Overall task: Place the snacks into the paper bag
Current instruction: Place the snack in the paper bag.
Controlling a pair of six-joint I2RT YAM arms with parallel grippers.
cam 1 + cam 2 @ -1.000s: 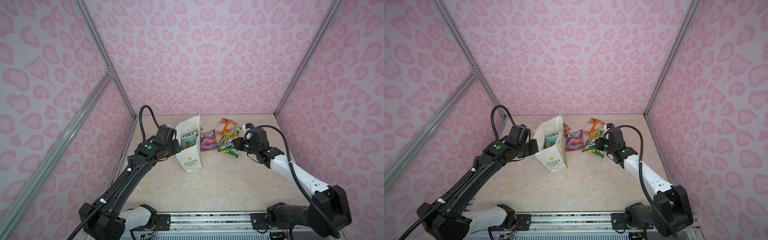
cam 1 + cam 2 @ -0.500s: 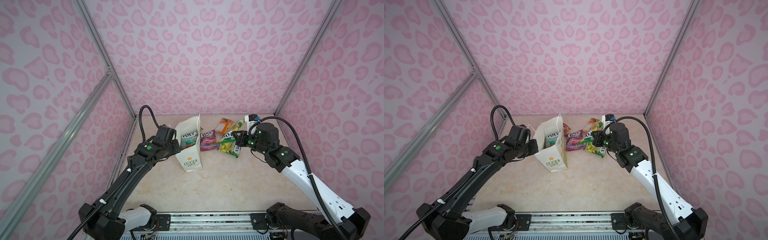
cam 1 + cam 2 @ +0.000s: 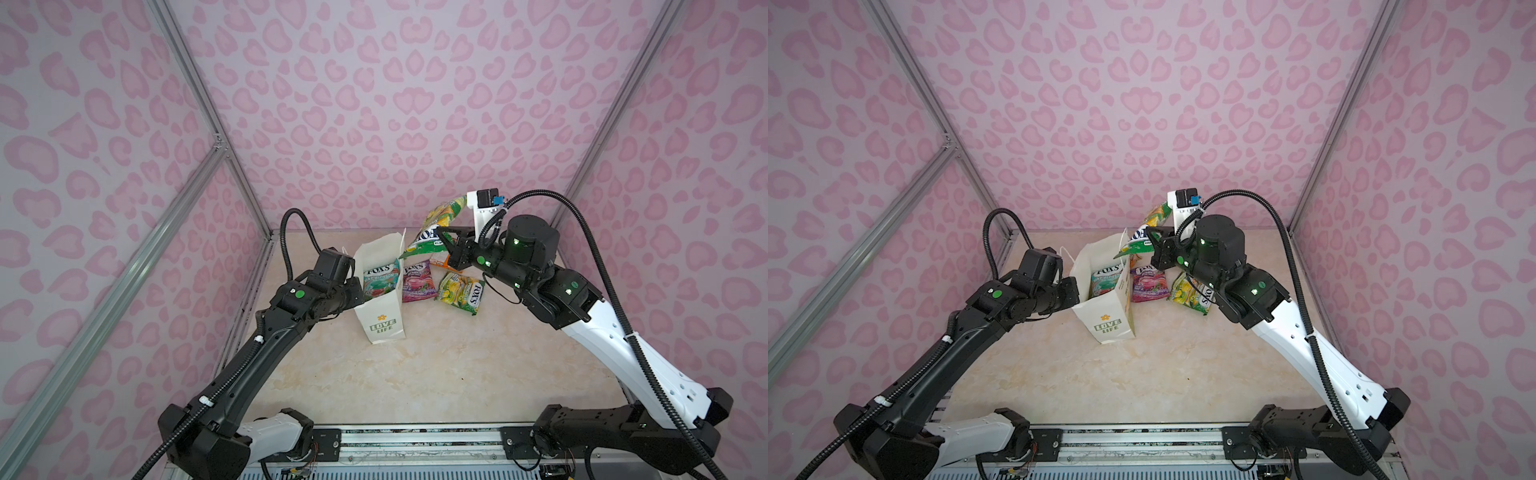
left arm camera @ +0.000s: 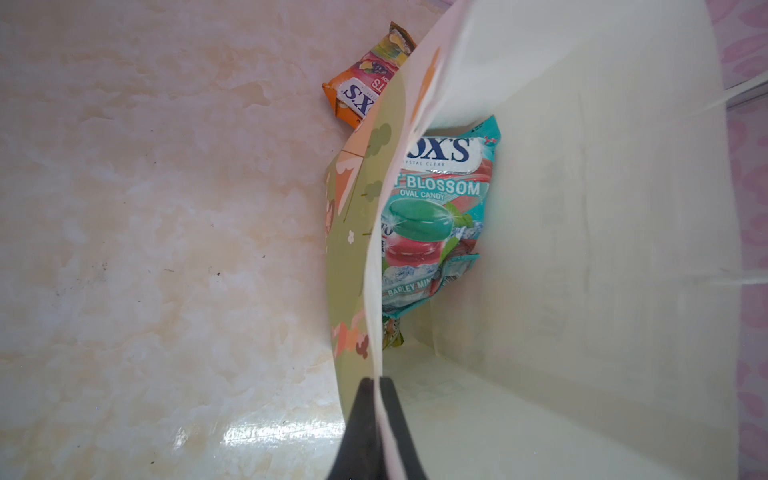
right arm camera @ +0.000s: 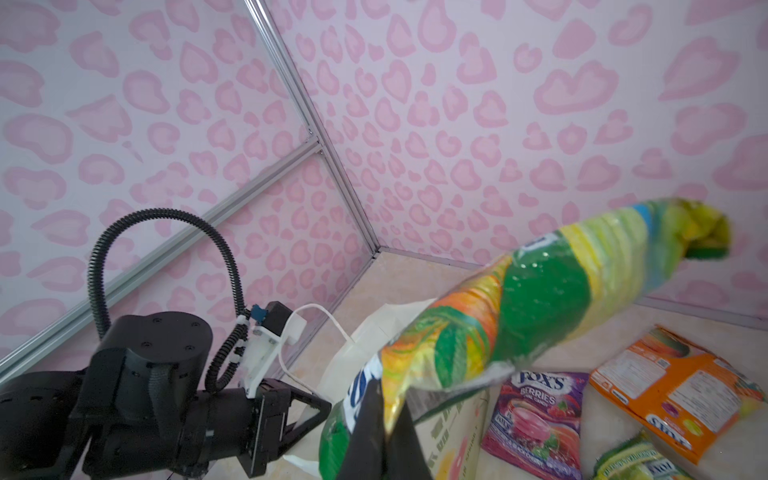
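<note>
I clamp left gripper [image 4: 378, 380] on bag [image 3: 376, 309] wall | right gripper [image 3: 448, 244] grips green packet [image 3: 428, 237], raised beside bag rim

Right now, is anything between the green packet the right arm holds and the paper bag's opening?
Nothing visible. The right end effector grips the green packet beside the rim of the paper bag, and the left end effector pinches the mouth open. A teal packet inside leaves room.
</note>
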